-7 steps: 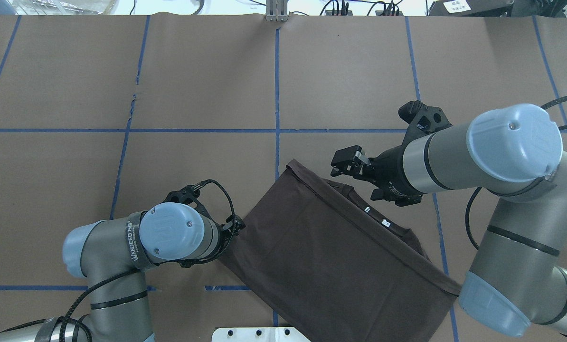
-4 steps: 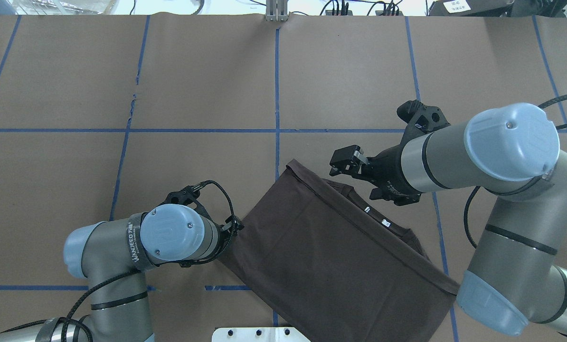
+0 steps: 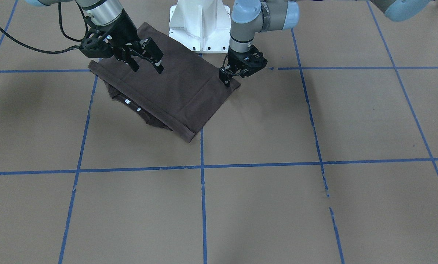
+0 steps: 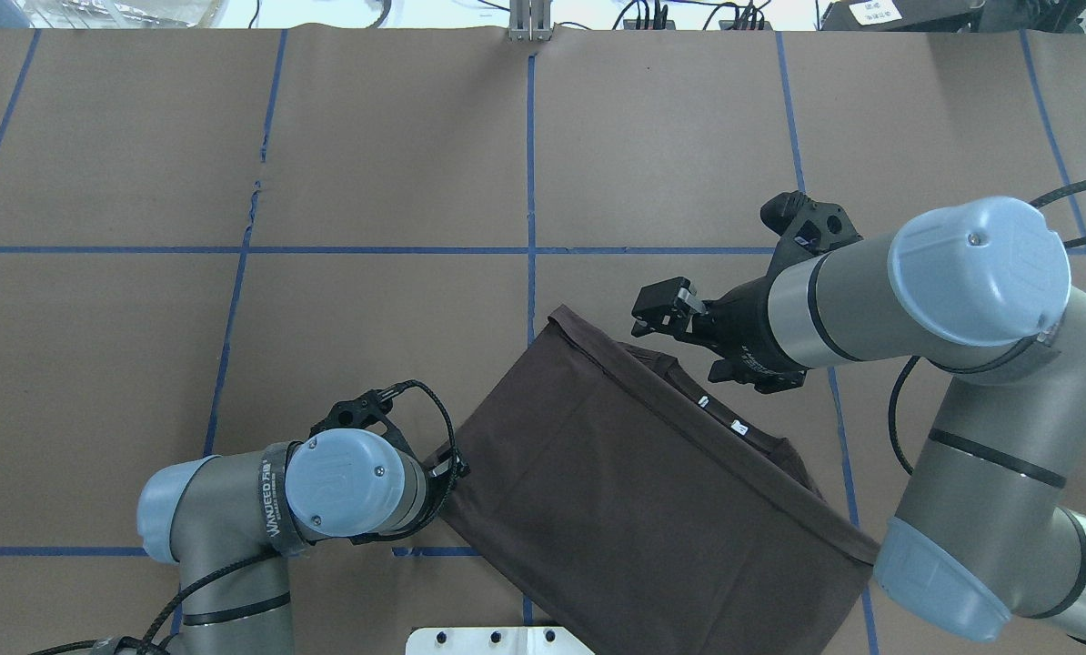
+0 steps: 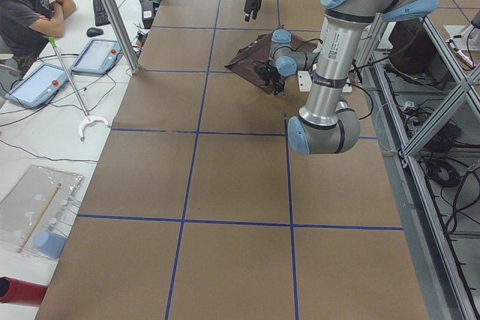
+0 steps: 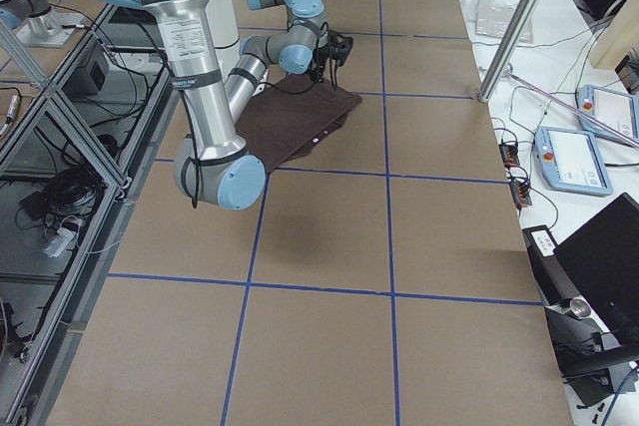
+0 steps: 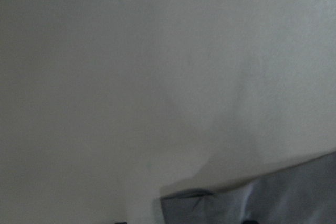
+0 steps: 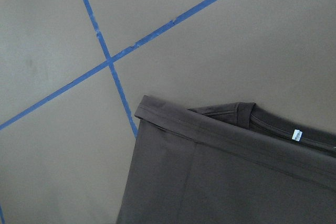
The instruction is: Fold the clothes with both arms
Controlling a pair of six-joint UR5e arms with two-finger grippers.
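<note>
The folded T-shirt (image 3: 175, 88) was spread flat on the tabletop (image 3: 277, 121) just beneath the right pincer (image 3: 147, 65), which was held wide open, likely for regrasping, while the left pincer (image 3: 227, 80) was set low at the cloth's nearest corner, its grip not discernible

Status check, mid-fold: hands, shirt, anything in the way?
Left hand closing on corner of folded dark brown T-shirt. Right hand open, raised above its collar side. Nothing in the way; white metal pedestal base sits close behind.

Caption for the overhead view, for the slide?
Folded dark T-shirt lying skewed on the brown table; left hand at its left edge, right hand open above the collar side.
</note>
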